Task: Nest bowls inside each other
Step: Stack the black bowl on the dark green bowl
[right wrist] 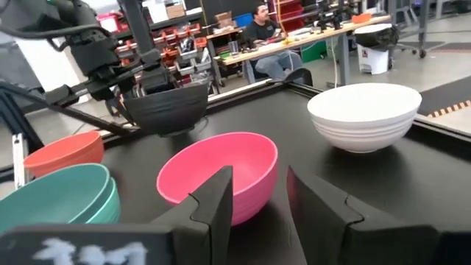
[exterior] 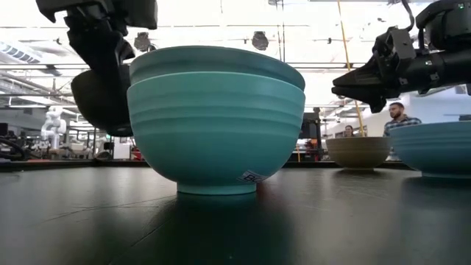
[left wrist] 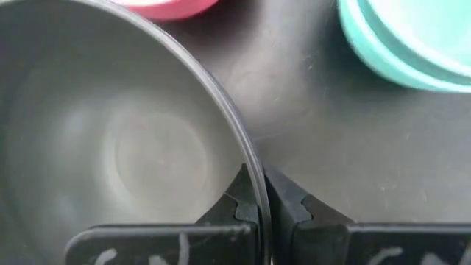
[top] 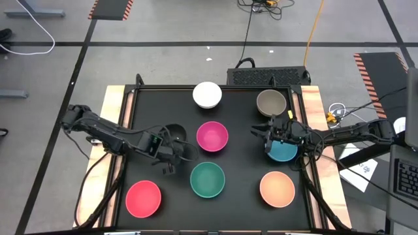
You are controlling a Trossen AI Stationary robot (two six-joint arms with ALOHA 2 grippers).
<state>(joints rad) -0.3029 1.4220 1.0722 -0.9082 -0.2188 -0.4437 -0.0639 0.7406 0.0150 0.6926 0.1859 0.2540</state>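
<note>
Left to right: left hand pinching the rim of the black bowl, seemingly lifted off the counter beside the magenta bowl, a one-sided grip that could tilt or slip; right hand, fingers parted and empty, over the blue bowl.

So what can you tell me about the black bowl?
The black bowl is small, round and plain, smooth and a bit shiny inside like plastic. It is empty and upright. The left claw is shut on its rim, one finger inside and one outside, holding it off the black table, between the pink bowl and the red bowl.
</note>
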